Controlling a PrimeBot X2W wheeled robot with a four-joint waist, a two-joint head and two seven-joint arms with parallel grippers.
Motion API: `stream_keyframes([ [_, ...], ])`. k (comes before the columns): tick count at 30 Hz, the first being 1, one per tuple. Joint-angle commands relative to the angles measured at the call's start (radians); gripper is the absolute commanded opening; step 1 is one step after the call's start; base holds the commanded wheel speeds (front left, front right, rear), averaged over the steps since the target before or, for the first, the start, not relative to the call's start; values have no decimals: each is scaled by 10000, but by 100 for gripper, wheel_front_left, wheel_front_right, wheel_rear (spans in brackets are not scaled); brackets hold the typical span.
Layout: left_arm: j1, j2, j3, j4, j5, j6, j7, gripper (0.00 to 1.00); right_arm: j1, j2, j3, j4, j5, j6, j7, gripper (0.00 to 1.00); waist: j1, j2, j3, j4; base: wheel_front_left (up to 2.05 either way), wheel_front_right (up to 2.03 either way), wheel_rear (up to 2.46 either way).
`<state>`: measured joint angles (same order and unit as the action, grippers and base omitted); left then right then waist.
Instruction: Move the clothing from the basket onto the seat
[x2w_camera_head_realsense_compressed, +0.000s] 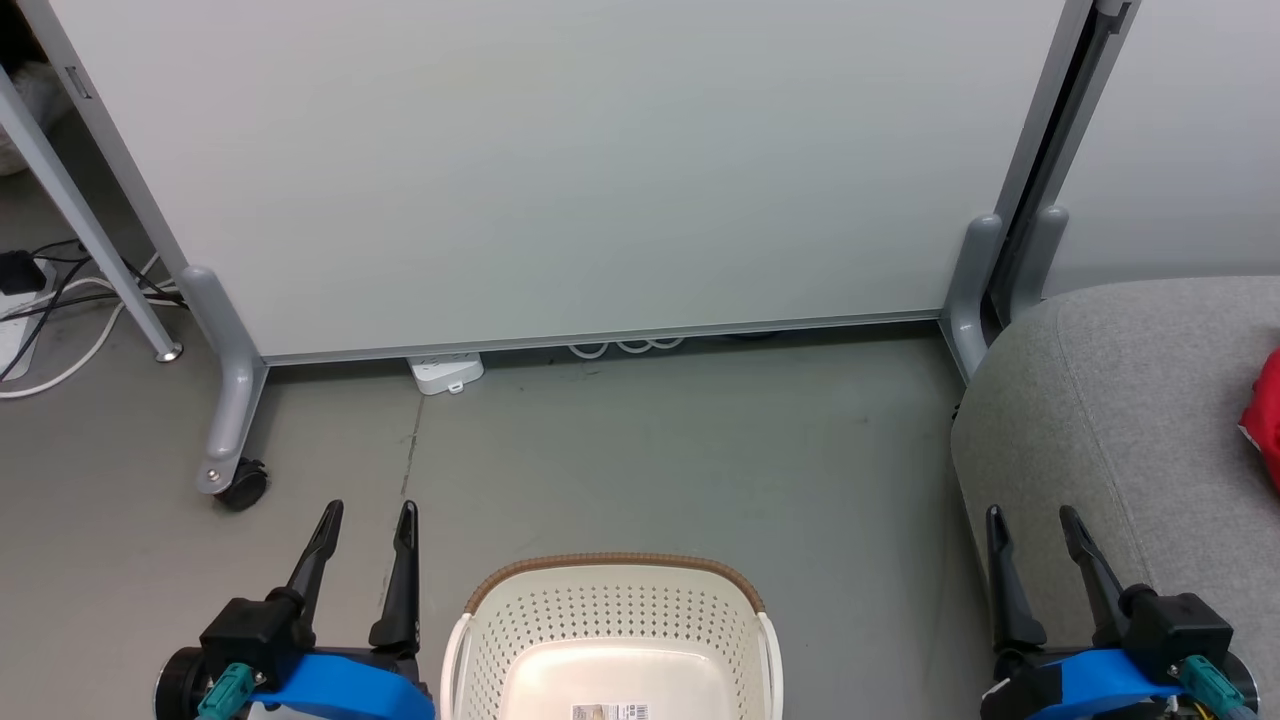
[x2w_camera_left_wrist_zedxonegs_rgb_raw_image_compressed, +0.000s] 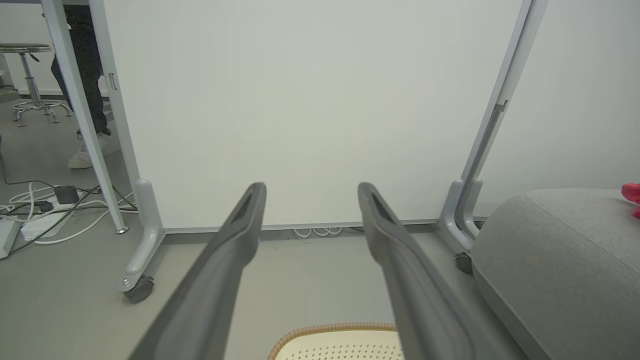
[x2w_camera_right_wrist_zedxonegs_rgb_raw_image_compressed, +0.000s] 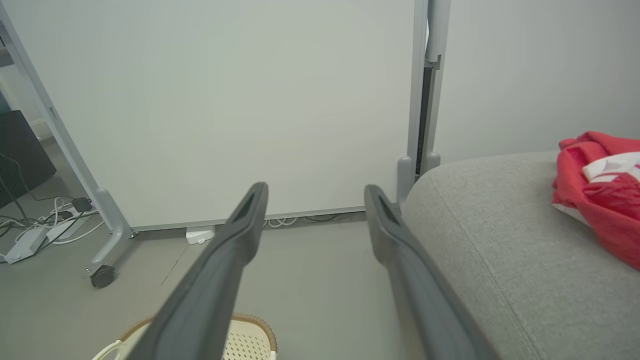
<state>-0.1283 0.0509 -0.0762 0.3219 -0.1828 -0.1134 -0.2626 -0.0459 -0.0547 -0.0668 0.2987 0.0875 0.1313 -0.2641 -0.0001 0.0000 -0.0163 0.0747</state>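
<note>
The cream-white basket (x2w_camera_head_realsense_compressed: 610, 640) with a brown rim stands on the floor at the bottom centre, and the part of its inside that shows holds only a label. Red clothing (x2w_camera_right_wrist_zedxonegs_rgb_raw_image_compressed: 600, 190) with white trim lies bunched on the grey seat (x2w_camera_right_wrist_zedxonegs_rgb_raw_image_compressed: 500, 260) at the right; a red edge (x2w_camera_head_realsense_compressed: 1265, 410) shows in the head view too. My left gripper (x2w_camera_head_realsense_compressed: 368, 520) hovers open left of the basket, nothing between its fingers. My right gripper (x2w_camera_head_realsense_compressed: 1032, 522) is open too, in front of the seat's (x2w_camera_head_realsense_compressed: 1120, 400) near corner. The basket rim (x2w_camera_left_wrist_zedxonegs_rgb_raw_image_compressed: 335, 332) peeks between the left fingers.
A white partition on grey wheeled feet (x2w_camera_head_realsense_compressed: 235, 440) closes off the back. A white power strip (x2w_camera_head_realsense_compressed: 446, 372) lies under its lower edge. Cables and adapters (x2w_camera_left_wrist_zedxonegs_rgb_raw_image_compressed: 45, 210) sprawl on the floor at the far left, beside a stool (x2w_camera_left_wrist_zedxonegs_rgb_raw_image_compressed: 30, 80) and a person's legs (x2w_camera_left_wrist_zedxonegs_rgb_raw_image_compressed: 87, 100).
</note>
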Motion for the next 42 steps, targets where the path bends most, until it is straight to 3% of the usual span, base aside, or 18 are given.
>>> stream_keyframes([
  [1,15,12,42,44,86,-9,-32,100,53,45,-26,-3,15,-11,-3,100,1,0,8,7,0,0,0],
  [4,-25,12,64,60,74,-3,-32,100,42,49,-36,-10,9,-11,-3,100,1,0,10,10,0,0,0],
  [5,-5,-11,45,43,66,19,0,0,-2,12,-31,1,1,0,0,0,1,0,11,8,0,0,0],
  [9,219,-48,56,372,-4,26,83,0,64,23,-49,347,70,0,42,0,2,0,12,3,0,0,0],
  [42,186,-23,797,-108,-5661,-56,1543,0,-243,28,-217,-43,6085,-3,1519,0,2,0,60,-196,0,0,0],
])
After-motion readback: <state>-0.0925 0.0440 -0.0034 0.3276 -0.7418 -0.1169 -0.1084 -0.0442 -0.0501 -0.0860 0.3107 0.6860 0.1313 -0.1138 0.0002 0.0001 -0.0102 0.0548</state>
